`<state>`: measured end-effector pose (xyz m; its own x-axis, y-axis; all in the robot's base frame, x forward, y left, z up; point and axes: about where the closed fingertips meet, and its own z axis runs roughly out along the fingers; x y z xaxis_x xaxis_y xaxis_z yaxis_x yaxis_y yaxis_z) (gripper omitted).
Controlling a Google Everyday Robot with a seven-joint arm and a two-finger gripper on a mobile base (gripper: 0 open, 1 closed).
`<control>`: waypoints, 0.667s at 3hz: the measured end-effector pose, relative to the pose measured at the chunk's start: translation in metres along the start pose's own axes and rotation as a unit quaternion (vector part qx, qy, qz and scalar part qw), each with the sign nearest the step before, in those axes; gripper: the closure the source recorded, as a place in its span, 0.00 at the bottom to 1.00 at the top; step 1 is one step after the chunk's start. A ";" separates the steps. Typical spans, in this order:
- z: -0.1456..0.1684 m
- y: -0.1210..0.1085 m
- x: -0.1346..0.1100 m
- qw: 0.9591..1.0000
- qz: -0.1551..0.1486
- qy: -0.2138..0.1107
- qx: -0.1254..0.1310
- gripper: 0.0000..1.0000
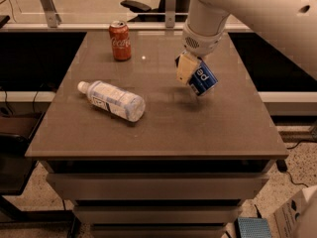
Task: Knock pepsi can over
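Brown tabletop [163, 133], set before a dark glass partition and a railing, carries the whole scene. We find the white arm reaching in from the upper right, its gripper [194, 74] low over the right half of the surface.

The claw looks clenched on the pepsi can [204, 81]. One tan finger [185, 68] presses the can's left side, and the other is hidden behind it. The can is right of the table's middle, well apart from the other two objects. It leans steeply and seems to hang just clear of the top, with a soft shadow under it.

We judge the job partly done. The can is no longer upright, but it does not yet lie on its side on the table, nor is it free of the claw. What remains, as we read it, is to let it go down flat and release it.

The can is dark blue with white lettering turned askew toward us and a pale rim at its lower end. We see no dents.

Toward the far left edge a red can [120, 40] stands upright. Nearer us on the left a clear bottle [113, 100] with a white cap lies on its side.
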<state>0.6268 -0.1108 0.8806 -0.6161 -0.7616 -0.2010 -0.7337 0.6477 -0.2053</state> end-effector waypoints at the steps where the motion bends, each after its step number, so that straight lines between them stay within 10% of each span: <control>1: 0.007 0.002 0.003 1.000 0.007 0.005 -0.012 1.00; 2: 0.014 0.006 0.006 1.000 0.011 0.007 -0.023 1.00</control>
<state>0.6228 -0.1107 0.8649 -0.6361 -0.7473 -0.1919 -0.7317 0.6632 -0.1573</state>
